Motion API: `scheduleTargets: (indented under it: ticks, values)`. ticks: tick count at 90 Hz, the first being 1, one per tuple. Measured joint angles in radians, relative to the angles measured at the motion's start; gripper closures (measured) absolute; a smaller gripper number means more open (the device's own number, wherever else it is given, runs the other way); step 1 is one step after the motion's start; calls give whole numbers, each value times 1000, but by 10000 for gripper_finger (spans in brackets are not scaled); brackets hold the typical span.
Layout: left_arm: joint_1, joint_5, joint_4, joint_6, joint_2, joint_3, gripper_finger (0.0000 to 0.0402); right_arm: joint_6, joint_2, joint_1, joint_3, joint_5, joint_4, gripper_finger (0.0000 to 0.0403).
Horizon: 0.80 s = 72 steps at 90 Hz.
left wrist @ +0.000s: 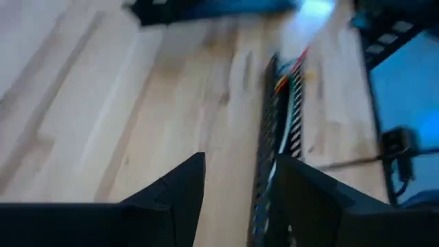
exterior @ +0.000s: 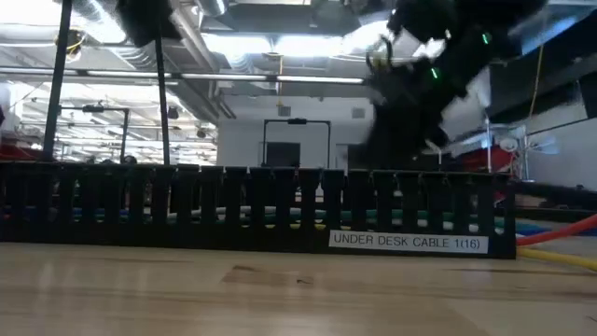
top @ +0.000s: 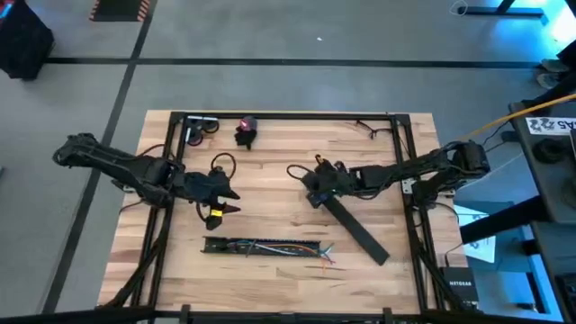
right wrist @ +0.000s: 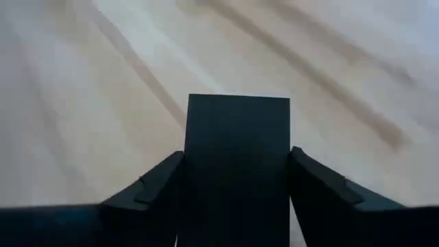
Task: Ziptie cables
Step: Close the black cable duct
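Right gripper (top: 317, 187) holds black bar (top: 358, 230); left gripper (top: 227, 200) wide, empty; swinging bar could scatter cables (top: 310, 252) near counter's front edge.

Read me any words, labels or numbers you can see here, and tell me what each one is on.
"UNDER DESK CABLE 1(16)": white label on the black slotted cable tray, low view.
Printing on the white box at the table's right edge: too small to read.
Nothing readable in either wrist view.

Slotted cable tray (top: 261, 246) across front edge
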Motion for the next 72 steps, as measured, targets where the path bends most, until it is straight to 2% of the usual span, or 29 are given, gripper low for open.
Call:
scheduleTargets:
  ticks: [11, 18, 29, 44, 52, 62, 72]
  values:
    - [7, -27, 218, 56, 10, 1, 229, -49, 0, 39, 71, 11, -55, 190]
    - [25, -26, 283, 54, 25, 6, 221, -71, 0, 65, 104, 20, -94, 190]
    - [35, -29, 245, 70, 118, 100, 190, -95, -1, 114, 151, 43, -162, 203]
    - [-5, -20, 92, 137, 372, 321, 140, -158, -2, 194, 208, 49, -211, 243]
    - [-30, -18, 4, 179, 476, 413, 126, -172, -2, 227, 228, 50, -249, 268]
    - [-59, -19, -36, 140, 564, 470, 123, -171, -2, 256, 239, 20, -305, 285]
    - [-92, -19, -17, 138, 633, 476, 123, -165, -2, 278, 259, -37, -366, 287]
